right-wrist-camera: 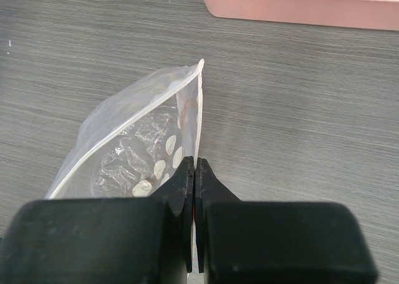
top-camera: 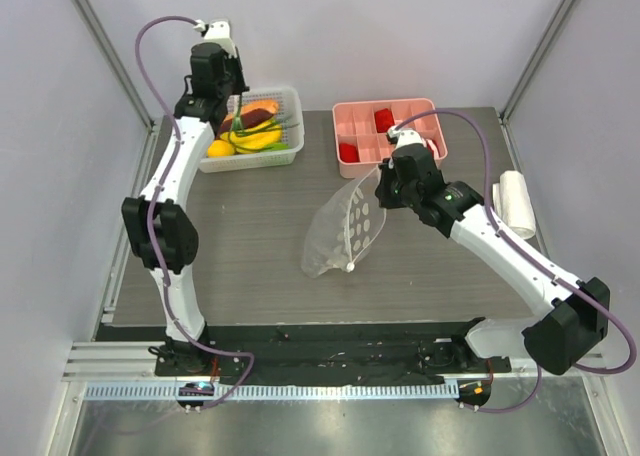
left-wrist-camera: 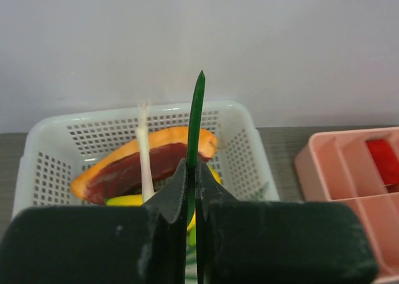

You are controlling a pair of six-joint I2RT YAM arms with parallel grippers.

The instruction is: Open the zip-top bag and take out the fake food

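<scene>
The clear zip-top bag (top-camera: 345,231) with white dots hangs near the table's middle, its lower end on the surface. My right gripper (top-camera: 378,191) is shut on its upper edge. In the right wrist view the bag (right-wrist-camera: 137,147) gapes open to the left of the jaws (right-wrist-camera: 194,165), and I see nothing inside it. My left gripper (top-camera: 238,116) hovers over the white basket (top-camera: 290,156), shut on a thin green piece (left-wrist-camera: 196,116) that points upward. The orange-and-maroon piece (left-wrist-camera: 124,169) and yellow bananas (top-camera: 255,139) lie in the basket (left-wrist-camera: 43,134).
A pink divided tray (top-camera: 345,116) with red blocks (top-camera: 385,118) stands at the back right, beside the basket; its corner shows as the tray (left-wrist-camera: 324,165) and as the tray (right-wrist-camera: 299,10). A white roll (top-camera: 515,201) lies at the table's right edge. A white stalk (left-wrist-camera: 144,147) stands up in the basket.
</scene>
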